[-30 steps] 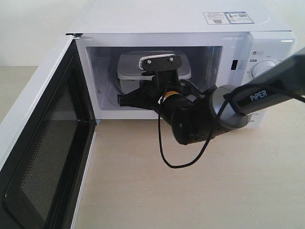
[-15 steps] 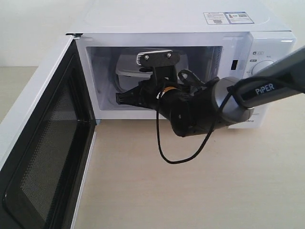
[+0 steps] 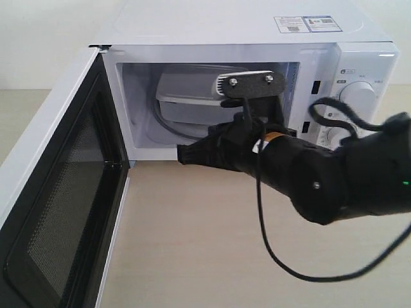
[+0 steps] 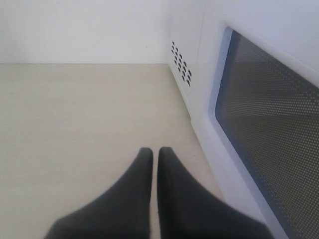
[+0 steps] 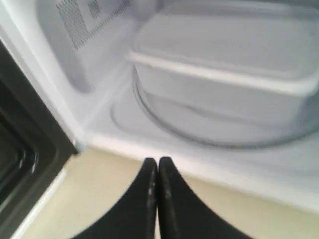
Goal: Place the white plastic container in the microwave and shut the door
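Observation:
The white plastic container [image 3: 186, 96] sits inside the open microwave [image 3: 225, 25] on the glass turntable [image 5: 164, 117], lid on. In the right wrist view the container [image 5: 224, 84] fills the cavity behind the sill. My right gripper [image 3: 182, 154] is shut and empty, its tips [image 5: 158, 162] just outside the cavity's front edge and apart from the container. The door [image 3: 58, 192] stands wide open at the left. My left gripper [image 4: 155, 152] is shut on nothing, well above the table beside the door's outer face [image 4: 269, 124].
Two round dials [image 3: 355, 96] are on the microwave's right panel, partly behind my right arm. A black cable [image 3: 276, 256] loops from that arm over the light wooden table [image 3: 192, 244]. The open door takes up the table's left side.
My right arm has drawn back out of the microwave cavity toward the front right. The container stays on the turntable, now more exposed. The door has not moved.

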`<move>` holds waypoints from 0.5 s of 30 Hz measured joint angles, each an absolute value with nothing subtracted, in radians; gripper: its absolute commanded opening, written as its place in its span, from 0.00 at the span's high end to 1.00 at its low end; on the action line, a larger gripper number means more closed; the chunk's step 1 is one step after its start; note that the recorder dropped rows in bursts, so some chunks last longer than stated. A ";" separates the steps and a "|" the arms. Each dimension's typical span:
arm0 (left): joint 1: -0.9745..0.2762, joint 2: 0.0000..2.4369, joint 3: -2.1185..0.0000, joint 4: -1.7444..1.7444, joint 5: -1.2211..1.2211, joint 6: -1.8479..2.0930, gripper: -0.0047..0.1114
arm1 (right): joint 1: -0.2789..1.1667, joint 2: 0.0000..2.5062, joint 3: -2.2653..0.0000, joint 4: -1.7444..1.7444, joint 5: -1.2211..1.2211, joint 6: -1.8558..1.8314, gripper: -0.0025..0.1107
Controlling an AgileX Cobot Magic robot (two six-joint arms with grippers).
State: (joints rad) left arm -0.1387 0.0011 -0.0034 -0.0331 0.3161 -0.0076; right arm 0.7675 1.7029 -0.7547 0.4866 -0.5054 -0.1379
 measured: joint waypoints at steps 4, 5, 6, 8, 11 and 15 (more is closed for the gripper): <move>-0.139 0.001 -0.003 -0.033 0.316 -0.008 0.92 | 0.767 1.589 -0.696 0.508 -0.308 -0.207 0.98; -0.139 0.001 -0.003 -0.033 0.316 -0.008 0.92 | 0.767 1.556 -0.693 0.510 -0.237 -0.229 0.98; -0.139 0.001 -0.003 -0.033 0.316 -0.008 0.92 | 0.767 1.518 -0.693 0.513 -0.169 -0.252 0.98; -0.139 0.001 -0.003 -0.033 0.316 -0.008 0.92 | 0.767 1.461 -0.692 0.513 -0.046 -0.274 0.98; -0.139 0.001 -0.003 -0.033 0.316 -0.008 0.92 | 0.767 1.373 -0.692 0.513 0.104 -0.285 0.98; -0.139 0.001 -0.003 -0.033 0.316 -0.008 0.92 | 0.767 1.287 -0.691 0.515 0.269 -0.287 0.98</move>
State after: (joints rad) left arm -0.1387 0.0011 -0.0034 -0.0331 0.3161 -0.0076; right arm 0.7675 1.2868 -0.6911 0.5149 0.2693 -0.2874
